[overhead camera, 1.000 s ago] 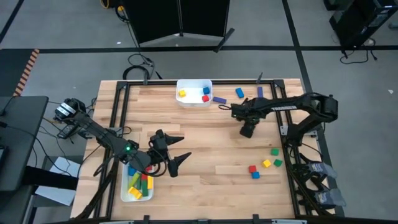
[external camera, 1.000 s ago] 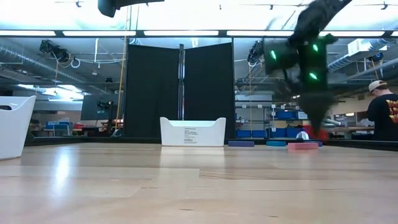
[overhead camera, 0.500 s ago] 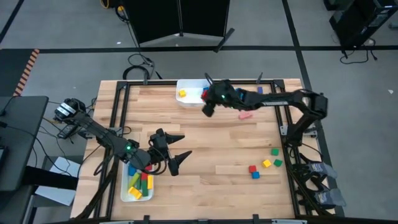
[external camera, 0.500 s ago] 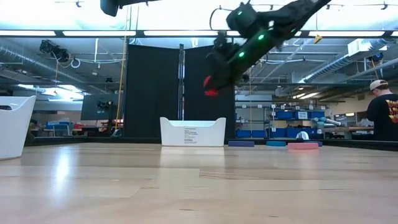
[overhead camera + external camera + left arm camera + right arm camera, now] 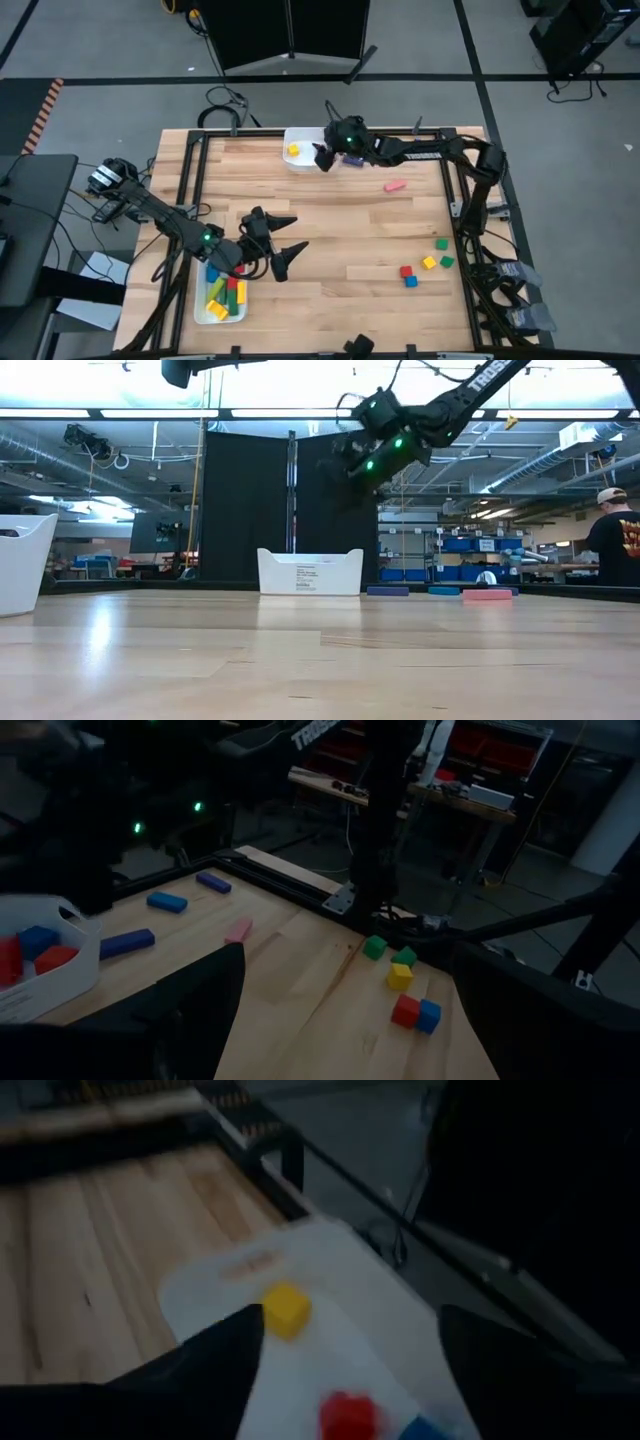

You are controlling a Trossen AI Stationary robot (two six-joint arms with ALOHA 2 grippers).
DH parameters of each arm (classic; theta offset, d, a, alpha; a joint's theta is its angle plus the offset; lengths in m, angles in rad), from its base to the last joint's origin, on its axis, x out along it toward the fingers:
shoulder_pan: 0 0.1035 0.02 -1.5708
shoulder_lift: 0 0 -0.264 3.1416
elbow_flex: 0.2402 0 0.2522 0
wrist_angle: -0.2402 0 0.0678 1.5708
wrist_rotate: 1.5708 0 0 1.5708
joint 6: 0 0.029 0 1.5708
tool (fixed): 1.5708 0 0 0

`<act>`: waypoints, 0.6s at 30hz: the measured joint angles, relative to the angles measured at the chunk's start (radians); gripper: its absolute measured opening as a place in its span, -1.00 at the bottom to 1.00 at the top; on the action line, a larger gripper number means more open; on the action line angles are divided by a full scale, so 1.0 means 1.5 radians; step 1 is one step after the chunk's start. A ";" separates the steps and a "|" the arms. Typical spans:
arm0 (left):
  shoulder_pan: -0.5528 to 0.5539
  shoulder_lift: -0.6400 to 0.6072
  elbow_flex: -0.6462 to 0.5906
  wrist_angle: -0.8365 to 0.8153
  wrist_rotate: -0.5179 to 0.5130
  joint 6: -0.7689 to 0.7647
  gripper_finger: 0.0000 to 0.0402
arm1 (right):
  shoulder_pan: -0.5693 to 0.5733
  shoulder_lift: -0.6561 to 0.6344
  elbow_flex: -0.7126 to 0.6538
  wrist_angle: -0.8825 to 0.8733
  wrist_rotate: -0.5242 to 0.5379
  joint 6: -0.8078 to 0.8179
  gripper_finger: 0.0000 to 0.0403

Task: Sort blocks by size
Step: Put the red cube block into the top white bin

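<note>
Your two arms are dark, near-black jointed links; the right arm (image 5: 430, 152) carries white TROSSEN lettering along the link behind its gripper. Green indicator lights glow on the right wrist housing (image 5: 385, 440) and on the left arm (image 5: 207, 238) behind its gripper. Black cables loop at the left arm's base (image 5: 110, 180), and each gripper ends in two dark tapered fingers (image 5: 190, 1010).

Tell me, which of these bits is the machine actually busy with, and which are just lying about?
Part of the job:
- loose cubes
- pink bar
- blocks in the far tray
- blocks in the near tray
- right tool, over the far tray

Just there:
- cables
- black screen
- person
</note>
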 joint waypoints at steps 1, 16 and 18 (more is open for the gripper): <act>0.000 0.000 0.000 0.000 0.000 0.000 0.80 | 0.002 -0.015 -0.008 0.009 -0.004 -0.003 0.62; 0.016 0.004 0.000 -0.039 -0.027 0.002 0.80 | 0.203 -0.444 -0.373 0.121 0.102 0.010 0.29; 0.031 0.015 0.000 -0.041 -0.033 0.003 0.80 | 0.245 -0.500 -0.423 0.121 0.129 0.039 0.22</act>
